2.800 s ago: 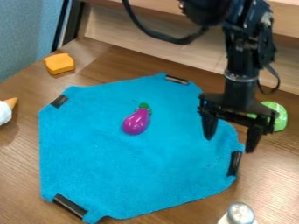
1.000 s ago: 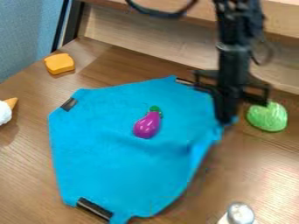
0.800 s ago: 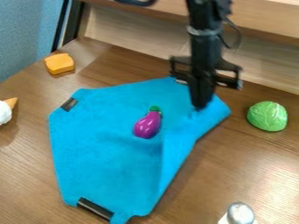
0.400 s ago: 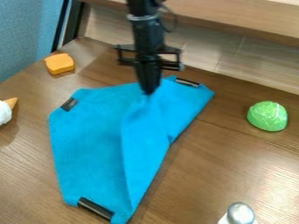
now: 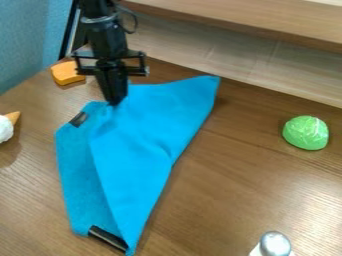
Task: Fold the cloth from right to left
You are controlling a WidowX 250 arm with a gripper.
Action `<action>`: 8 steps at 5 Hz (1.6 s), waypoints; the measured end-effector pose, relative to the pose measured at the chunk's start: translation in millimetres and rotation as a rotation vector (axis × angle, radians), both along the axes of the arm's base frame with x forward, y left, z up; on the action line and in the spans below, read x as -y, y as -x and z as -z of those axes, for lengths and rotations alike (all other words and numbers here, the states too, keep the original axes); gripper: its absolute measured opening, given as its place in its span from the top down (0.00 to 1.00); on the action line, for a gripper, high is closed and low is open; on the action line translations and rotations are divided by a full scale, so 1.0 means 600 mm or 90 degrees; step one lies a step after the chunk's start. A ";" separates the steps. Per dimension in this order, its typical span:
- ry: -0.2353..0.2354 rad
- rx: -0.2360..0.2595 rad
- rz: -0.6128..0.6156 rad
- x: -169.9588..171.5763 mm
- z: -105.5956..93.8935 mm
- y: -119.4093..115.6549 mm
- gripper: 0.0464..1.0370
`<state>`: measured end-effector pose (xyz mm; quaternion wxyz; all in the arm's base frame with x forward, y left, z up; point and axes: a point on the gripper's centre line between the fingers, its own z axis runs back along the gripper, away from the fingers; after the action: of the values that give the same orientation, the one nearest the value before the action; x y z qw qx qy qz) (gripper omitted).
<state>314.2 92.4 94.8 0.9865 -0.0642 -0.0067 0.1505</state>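
1. Blue cloth (image 5: 143, 145), left of centre on the table (image 5: 254, 195): its right part lies folded over leftward, with a strip of the lower layer bare along the left.
2. Black gripper (image 5: 115, 102), mine, at the cloth's far left part: fingers together, clamped on the edge of the upper layer.
3. Step in hand, as I judge it: laying the fold down, the greater part of the turn being made. I should carry the pinched edge a little further left, low and level, towards the dark patch (image 5: 79, 119) at the far left corner.
4. Release: I should lower until the layers meet, part my fingers, then rise straight up; a sideways exit could drag the fold back.
5. Fault to watch: a tug too strong may skew the lower layer.
6. Orange block (image 5: 68, 73), just beyond the cloth on the far left: I should keep my left travel short of it.
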 end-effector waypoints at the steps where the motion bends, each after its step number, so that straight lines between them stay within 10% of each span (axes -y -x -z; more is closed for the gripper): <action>1: -0.003 -0.005 -0.023 -0.030 0.005 0.014 0.97; 5: -0.014 -0.017 0.006 0.029 0.008 -0.002 0.04; 8: -0.038 0.032 0.103 0.136 -0.035 -0.055 0.04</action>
<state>347.0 10.6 116.0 0.9964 -0.0389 -0.0303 0.0682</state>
